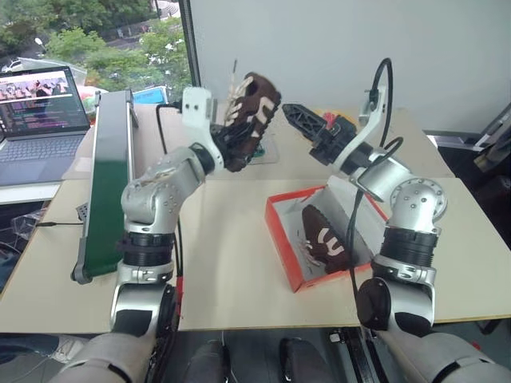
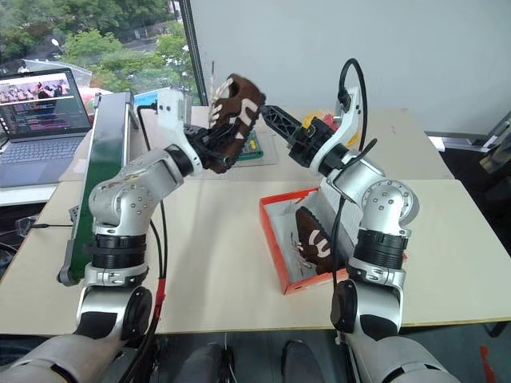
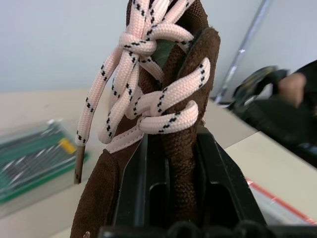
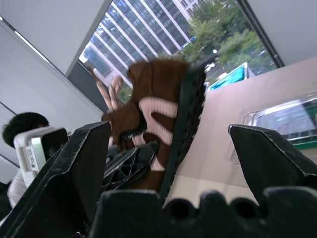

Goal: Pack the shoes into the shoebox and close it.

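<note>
The left end effector is raised above the worktop and clamped on one brown shoe, which it holds in the air with the toe tilted up and the sole turned toward the right arm. In the left wrist view the black fingers press either side of the shoe's upper, with the cream laces bunched above them and one lace end dangling loose. The right end effector is lifted to about the same height, just beside the held shoe and pointing at it, its fingers spread wide apart with nothing between them; the right wrist view looks between those fingers at the shoe's dark sole. The second shoe lies inside the open shoebox, a red-orange box with a white interior that sits on the worktop below the right arm. A long conveyor with a green belt stands at the worktop's left side. A clear tray with a green board lies on the worktop behind the held shoe. A laptop sits open on a separate surface at far left.
</note>
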`<control>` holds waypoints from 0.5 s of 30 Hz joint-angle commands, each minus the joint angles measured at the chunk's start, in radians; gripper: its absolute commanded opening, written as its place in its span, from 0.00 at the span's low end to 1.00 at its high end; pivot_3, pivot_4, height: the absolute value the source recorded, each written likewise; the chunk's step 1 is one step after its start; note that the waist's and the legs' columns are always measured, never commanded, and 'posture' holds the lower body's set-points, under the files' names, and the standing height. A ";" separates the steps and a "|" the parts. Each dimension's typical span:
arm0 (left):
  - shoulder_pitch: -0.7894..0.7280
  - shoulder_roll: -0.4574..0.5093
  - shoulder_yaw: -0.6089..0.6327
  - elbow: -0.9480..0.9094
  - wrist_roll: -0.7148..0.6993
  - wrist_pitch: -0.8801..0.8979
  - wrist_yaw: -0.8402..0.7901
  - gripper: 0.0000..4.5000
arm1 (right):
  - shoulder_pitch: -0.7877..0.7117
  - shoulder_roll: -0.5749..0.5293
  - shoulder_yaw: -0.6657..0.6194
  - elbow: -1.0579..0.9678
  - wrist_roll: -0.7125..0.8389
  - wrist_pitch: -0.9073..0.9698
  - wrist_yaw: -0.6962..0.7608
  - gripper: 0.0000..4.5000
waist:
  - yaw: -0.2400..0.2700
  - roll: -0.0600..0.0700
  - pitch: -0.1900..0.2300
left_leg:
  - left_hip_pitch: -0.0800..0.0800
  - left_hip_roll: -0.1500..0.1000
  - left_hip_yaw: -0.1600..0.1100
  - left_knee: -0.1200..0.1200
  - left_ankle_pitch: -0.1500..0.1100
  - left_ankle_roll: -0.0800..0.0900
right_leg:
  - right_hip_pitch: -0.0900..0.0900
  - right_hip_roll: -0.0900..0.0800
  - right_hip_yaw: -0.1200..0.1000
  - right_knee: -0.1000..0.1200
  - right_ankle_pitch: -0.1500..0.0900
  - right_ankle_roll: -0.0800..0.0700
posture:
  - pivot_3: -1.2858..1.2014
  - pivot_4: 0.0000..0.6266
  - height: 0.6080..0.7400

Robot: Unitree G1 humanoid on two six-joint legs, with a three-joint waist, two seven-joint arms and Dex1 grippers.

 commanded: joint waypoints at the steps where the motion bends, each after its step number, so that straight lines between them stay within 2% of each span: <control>1: -0.014 -0.040 -0.011 -0.054 -0.023 0.010 0.016 0.06 | -0.023 -0.012 -0.028 -0.046 0.060 0.000 -0.029 1.00 | 0.002 0.000 0.000 | 0.000 0.000 0.000 0.000 0.000 0.000 | 0.000 0.000 0.000 0.000 0.000 0.000 | 0.52 0.24 1.00; 7: 0.012 -0.114 -0.044 -0.100 -0.043 0.054 0.034 0.06 | -0.019 -0.061 -0.010 -0.022 0.054 -0.020 -0.022 1.00 | 0.003 0.000 0.000 | -0.001 0.000 0.000 0.000 0.000 0.000 | 0.000 0.000 0.000 -0.001 0.000 0.000 | 0.52 0.24 1.00; 15: -0.030 -0.169 -0.057 -0.109 -0.057 0.067 0.046 0.06 | -0.020 -0.067 0.004 0.005 0.047 -0.038 -0.025 1.00 | 0.000 0.000 0.000 | -0.001 0.000 0.000 0.000 0.000 0.001 | 0.000 0.001 0.001 -0.001 0.000 0.000 | 0.52 0.24 1.00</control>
